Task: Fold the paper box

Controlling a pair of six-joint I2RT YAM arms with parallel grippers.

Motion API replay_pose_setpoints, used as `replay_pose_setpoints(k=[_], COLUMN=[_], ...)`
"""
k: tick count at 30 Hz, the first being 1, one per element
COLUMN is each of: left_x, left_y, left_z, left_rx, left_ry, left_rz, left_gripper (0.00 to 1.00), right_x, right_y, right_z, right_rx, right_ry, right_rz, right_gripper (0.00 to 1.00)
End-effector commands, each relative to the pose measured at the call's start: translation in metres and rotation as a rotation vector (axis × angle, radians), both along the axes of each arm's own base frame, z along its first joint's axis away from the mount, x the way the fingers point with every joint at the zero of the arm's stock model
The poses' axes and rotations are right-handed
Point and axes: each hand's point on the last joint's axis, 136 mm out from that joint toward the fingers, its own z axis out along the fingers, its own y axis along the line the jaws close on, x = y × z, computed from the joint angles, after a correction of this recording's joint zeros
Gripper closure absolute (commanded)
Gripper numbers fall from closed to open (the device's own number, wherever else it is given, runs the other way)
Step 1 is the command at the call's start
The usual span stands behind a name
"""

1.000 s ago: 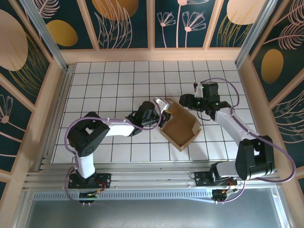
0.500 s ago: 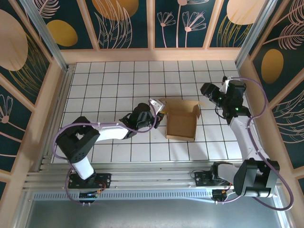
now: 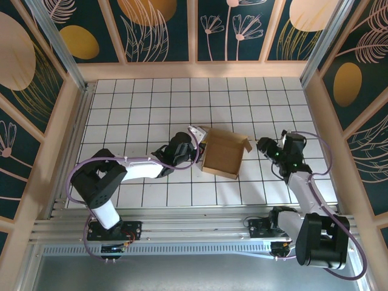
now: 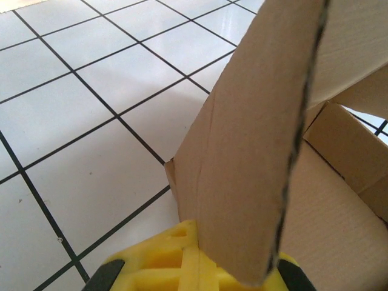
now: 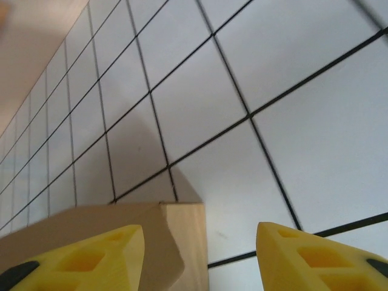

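Box (image 3: 221,154) on desk (image 3: 151,103) centre, open-topped | your left pincer (image 4: 194,267) clamps a side flap (image 4: 248,139) | your right pincer (image 3: 264,145), released, has swung back beside it; box slightly shifted, closing still pending.

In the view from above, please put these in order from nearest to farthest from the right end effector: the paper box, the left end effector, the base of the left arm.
1. The paper box, just left of the right end effector.
2. The left end effector, gripping the box's left flap.
3. The base of the left arm, bottom left corner.
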Motion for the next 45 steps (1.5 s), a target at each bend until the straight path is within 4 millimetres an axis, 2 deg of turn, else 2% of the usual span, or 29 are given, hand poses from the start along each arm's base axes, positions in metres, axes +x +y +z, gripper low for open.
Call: replay_pose_setpoints(k=[1, 5, 13, 20, 22, 29, 34, 45], left_x=[0.002, 0.0, -0.015, -0.018, -0.021, -0.027, -0.032, -0.043], left_y=[-0.003, -0.005, -0.031, -0.04, -0.043, -0.038, -0.033, -0.016], left_z=[-0.004, -0.002, 0.02, 0.026, 0.022, -0.012, -0.025, -0.035], left_rx=[0.011, -0.008, -0.104, -0.12, -0.122, -0.084, -0.083, -0.087], left_ry=[0.005, 0.02, 0.088, 0.162, 0.181, 0.266, 0.3, 0.322], left_rz=[0.0, -0.008, -0.139, -0.156, -0.176, -0.157, -0.147, -0.106], left_gripper=[1.0, 1.0, 1.0, 1.0, 1.0, 1.0, 1.0, 1.0], right_x=[0.0, -0.008, -0.008, -0.003, -0.003, -0.006, -0.009, -0.024], right_y=[0.022, 0.029, 0.051, 0.053, 0.053, 0.051, 0.049, 0.044], right_z=[0.007, -0.006, -0.006, -0.008, -0.009, -0.019, -0.023, -0.035], right_rx=[0.061, 0.06, 0.12, 0.133, 0.129, 0.111, 0.095, 0.063], right_ry=[-0.074, -0.051, -0.061, -0.047, -0.044, -0.016, -0.004, 0.025], right_rz=[0.11, 0.123, 0.18, 0.172, 0.171, 0.163, 0.157, 0.135], right_gripper=[0.52, 0.56, 0.6, 0.6, 0.6, 0.59, 0.59, 0.54])
